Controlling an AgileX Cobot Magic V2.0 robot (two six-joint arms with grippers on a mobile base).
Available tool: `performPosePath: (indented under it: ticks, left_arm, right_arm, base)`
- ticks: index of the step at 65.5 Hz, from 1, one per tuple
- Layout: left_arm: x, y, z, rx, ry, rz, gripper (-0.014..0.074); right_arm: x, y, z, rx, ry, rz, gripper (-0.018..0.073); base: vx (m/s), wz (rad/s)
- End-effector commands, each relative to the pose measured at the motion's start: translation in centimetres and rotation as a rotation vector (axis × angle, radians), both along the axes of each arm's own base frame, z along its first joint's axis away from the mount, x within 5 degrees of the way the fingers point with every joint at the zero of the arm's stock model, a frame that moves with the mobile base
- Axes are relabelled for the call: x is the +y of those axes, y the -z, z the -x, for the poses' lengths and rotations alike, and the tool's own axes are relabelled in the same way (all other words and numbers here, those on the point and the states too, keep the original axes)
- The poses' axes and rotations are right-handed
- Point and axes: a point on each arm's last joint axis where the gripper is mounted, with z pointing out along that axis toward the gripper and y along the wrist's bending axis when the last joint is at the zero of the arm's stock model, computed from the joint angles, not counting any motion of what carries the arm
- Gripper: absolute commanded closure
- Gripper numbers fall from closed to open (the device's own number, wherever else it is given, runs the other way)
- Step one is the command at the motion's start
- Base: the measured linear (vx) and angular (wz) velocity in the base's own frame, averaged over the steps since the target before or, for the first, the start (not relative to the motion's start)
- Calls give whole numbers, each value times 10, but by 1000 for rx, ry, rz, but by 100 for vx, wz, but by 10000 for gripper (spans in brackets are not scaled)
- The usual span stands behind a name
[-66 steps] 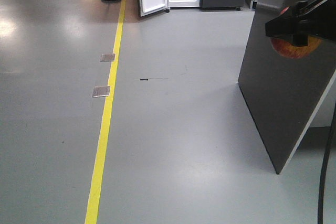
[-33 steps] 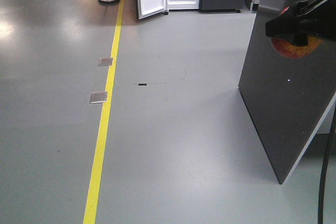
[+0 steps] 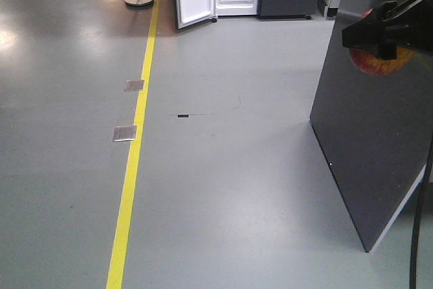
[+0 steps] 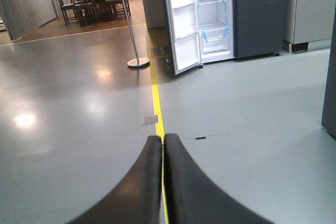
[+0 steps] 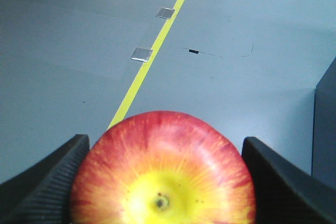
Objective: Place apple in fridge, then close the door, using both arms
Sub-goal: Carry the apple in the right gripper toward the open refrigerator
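I can read nothing here: no word, brand or number shows on the fridge [image 4: 212, 19], its door [image 4: 184, 24] or the apple [image 5: 163, 171] in my right pincer [image 5: 165, 182] (the tape strips [image 4: 226, 24] look blank from this far off).

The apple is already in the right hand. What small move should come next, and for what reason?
Probably drive forward toward the fridge. The right hand is shut on the apple, but the fridge stands far across the floor, its door open, well out of reach. The dark panel stands close on the right, so steering a little left looks safer.
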Motion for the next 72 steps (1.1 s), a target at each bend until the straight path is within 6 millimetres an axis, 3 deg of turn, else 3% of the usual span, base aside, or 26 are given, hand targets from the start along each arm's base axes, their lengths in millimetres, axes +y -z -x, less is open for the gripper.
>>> performPosePath:
  ticks: [1, 72]
  left_arm:
    - [-2, -3, 0, -73, 18, 0, 604]
    - [-2, -3, 0, -73, 18, 0, 604]
  right_arm:
    - [0, -22, 6, -113, 21, -30, 426]
    - [0, -22, 6, -113, 21, -30, 426]
  base:
    - [14, 0]
    - [18, 3]
